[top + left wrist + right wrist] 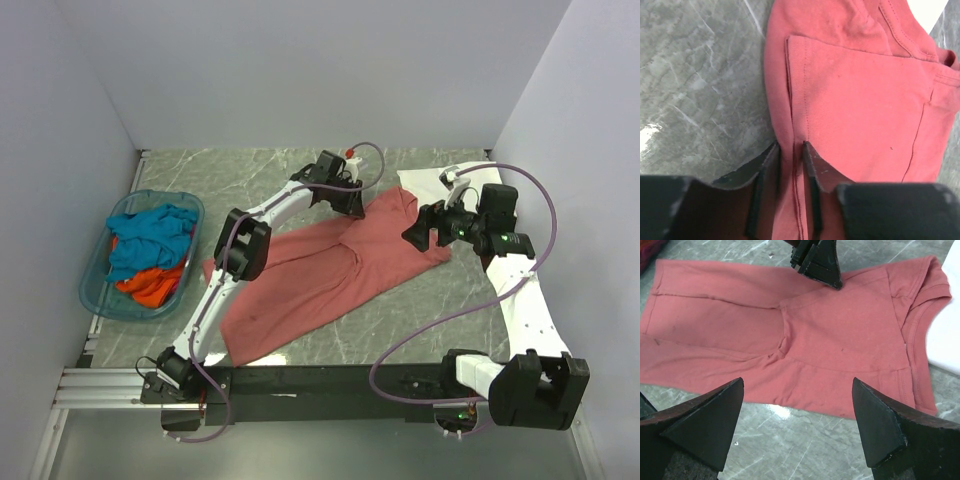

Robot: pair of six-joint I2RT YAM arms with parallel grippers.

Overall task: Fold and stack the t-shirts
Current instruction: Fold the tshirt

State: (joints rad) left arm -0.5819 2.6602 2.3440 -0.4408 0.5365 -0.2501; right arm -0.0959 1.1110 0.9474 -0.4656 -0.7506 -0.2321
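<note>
The dusty-red t-shirt [320,275] lies partly folded on the marble table, collar toward the back right. My left gripper [350,205] is shut on the shirt's folded far edge; in the left wrist view [790,150] the cloth [855,100] is pinched between the jaws. My right gripper [415,235] is open and empty, hovering over the shirt's near edge [830,330] by the collar end; it holds nothing in the right wrist view [797,385]. The white t-shirt [422,183] lies flat under the red collar at the back right. Teal-blue [150,235] and orange [150,285] shirts lie in the basket.
The translucent blue basket [95,290] stands at the table's left side by the wall. Walls close in the left, back and right. The black rail [330,380] runs along the near edge. The left gripper's fingers [817,262] show in the right wrist view.
</note>
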